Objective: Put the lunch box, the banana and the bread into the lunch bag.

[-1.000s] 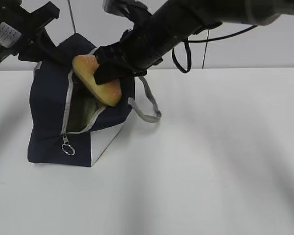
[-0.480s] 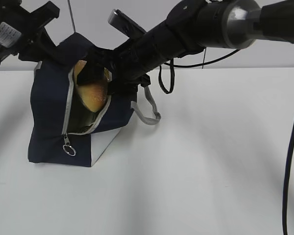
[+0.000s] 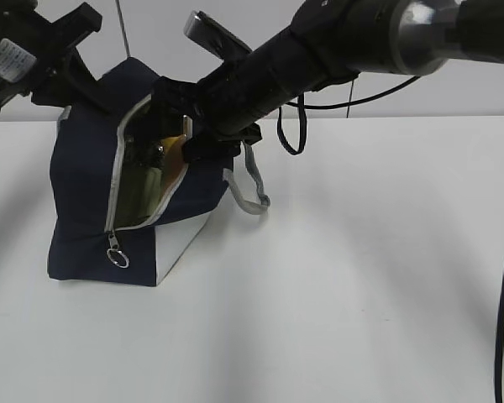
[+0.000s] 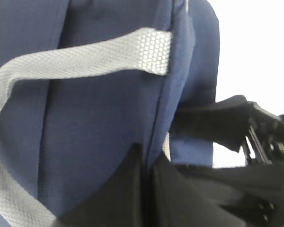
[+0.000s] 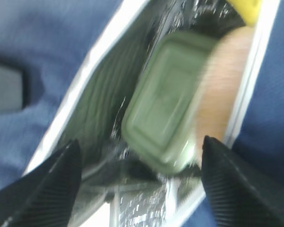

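Right gripper [image 5: 137, 177] at the mouth of the lunch bag [image 3: 88, 210], jaws spread wide and holding nothing.

In the right wrist view its two dark fingers [image 5: 47, 187] stand well apart on either side of the unzipped opening, and between them lie the lunch box [image 5: 168, 123] with its green lid up, the bread [image 5: 222, 94] pressed against its side, and a yellow corner of the banana [image 5: 248, 7] cut off by the frame edge; all is blurred. The left gripper [image 3: 34, 54] sits at the bag's top rear corner on the bench [image 3: 361, 294]; its wrist view shows navy fabric and a grey strap [image 4: 75, 64], and its jaws are shut.
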Controlling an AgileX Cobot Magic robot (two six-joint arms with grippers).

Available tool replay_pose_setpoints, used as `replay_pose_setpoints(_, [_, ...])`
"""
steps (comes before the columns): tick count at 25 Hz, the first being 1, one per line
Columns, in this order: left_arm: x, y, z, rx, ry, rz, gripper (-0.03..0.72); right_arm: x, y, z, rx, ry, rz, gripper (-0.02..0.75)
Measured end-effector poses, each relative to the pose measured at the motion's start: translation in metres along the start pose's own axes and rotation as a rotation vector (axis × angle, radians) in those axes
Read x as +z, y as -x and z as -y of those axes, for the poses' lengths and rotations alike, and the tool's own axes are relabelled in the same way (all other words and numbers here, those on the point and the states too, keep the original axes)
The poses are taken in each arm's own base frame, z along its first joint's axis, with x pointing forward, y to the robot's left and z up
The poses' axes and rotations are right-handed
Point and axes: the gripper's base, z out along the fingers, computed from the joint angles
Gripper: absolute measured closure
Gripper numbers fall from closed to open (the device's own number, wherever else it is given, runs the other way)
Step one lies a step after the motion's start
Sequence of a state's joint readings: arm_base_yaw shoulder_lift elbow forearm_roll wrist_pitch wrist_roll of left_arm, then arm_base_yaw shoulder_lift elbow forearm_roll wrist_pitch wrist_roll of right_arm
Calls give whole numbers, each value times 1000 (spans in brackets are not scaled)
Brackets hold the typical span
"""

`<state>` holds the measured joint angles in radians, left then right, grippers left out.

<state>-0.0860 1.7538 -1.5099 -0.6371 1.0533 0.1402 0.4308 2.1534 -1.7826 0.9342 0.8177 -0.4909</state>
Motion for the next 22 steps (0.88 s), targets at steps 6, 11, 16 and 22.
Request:
replay_pose_setpoints(6, [0, 0, 0, 0, 0, -1, 691, -30, 13, 0, -35, 72, -80, 158])
replay_pose_setpoints(11, [0, 0, 0, 0, 0, -1, 691, -74, 35, 8, -52, 96, -90, 162])
replay_pose_setpoints(16, [0, 0, 0, 0, 0, -2, 691, -101, 42, 35, -7, -68, -94, 234])
replay_pose_setpoints(22, [0, 0, 0, 0, 0, -3, 691, -100, 39, 50, 48, -121, -118, 369])
